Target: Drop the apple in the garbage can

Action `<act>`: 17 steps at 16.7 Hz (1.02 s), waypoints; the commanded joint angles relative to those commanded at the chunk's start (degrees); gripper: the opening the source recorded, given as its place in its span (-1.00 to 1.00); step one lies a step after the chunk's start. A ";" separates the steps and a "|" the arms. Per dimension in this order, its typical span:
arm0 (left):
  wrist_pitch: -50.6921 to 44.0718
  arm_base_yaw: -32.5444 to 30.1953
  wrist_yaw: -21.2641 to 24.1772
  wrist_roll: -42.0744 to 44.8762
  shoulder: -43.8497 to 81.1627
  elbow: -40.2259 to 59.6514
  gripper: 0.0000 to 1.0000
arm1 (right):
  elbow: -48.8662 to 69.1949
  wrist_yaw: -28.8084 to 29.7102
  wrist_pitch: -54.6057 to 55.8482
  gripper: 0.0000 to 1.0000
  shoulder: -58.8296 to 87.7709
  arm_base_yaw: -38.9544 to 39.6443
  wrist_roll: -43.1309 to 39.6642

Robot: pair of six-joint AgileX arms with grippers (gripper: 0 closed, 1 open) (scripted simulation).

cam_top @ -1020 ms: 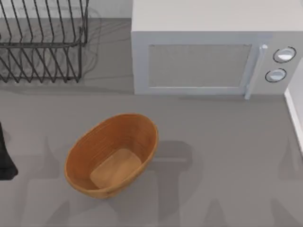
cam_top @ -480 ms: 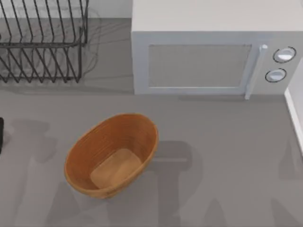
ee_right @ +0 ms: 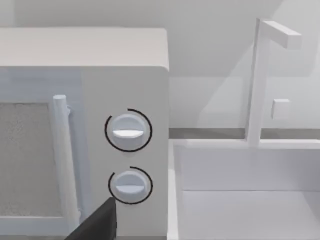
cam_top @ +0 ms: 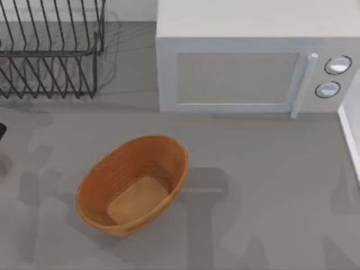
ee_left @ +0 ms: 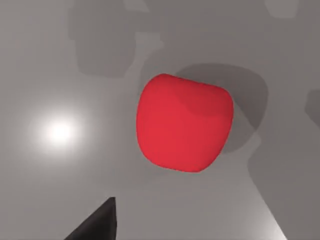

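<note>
While left arm slides off the top view's left edge, apple (ee_left: 184, 123) lies below its wrist camera.
Apple rests on bare table (ee_left: 45, 60), ungrasped; garbage can (cam_top: 133, 184) empty, left of centre. Left gripper's opening: cannot tell. Pickup likely next.

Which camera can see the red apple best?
The left wrist view: the apple sits whole on the grey table, right below the camera. The top view has the basket instead; the right wrist view faces the microwave.
</note>
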 joint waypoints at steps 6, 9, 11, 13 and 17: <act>-12.01 2.44 0.07 9.17 22.32 17.36 1.00 | 0.00 0.00 0.00 1.00 0.00 0.00 0.00; -14.44 3.00 0.10 11.17 26.84 21.38 1.00 | 0.00 0.00 0.00 1.00 0.00 0.00 0.00; -14.68 3.05 0.11 11.37 27.30 21.80 1.00 | 0.00 0.00 0.00 1.00 0.00 0.00 0.00; -14.68 3.05 0.11 11.37 27.30 21.80 1.00 | 0.00 0.00 0.00 1.00 0.00 0.00 0.00; -12.24 2.90 0.12 11.23 28.22 20.03 1.00 | 0.00 0.00 0.00 1.00 0.00 0.00 0.00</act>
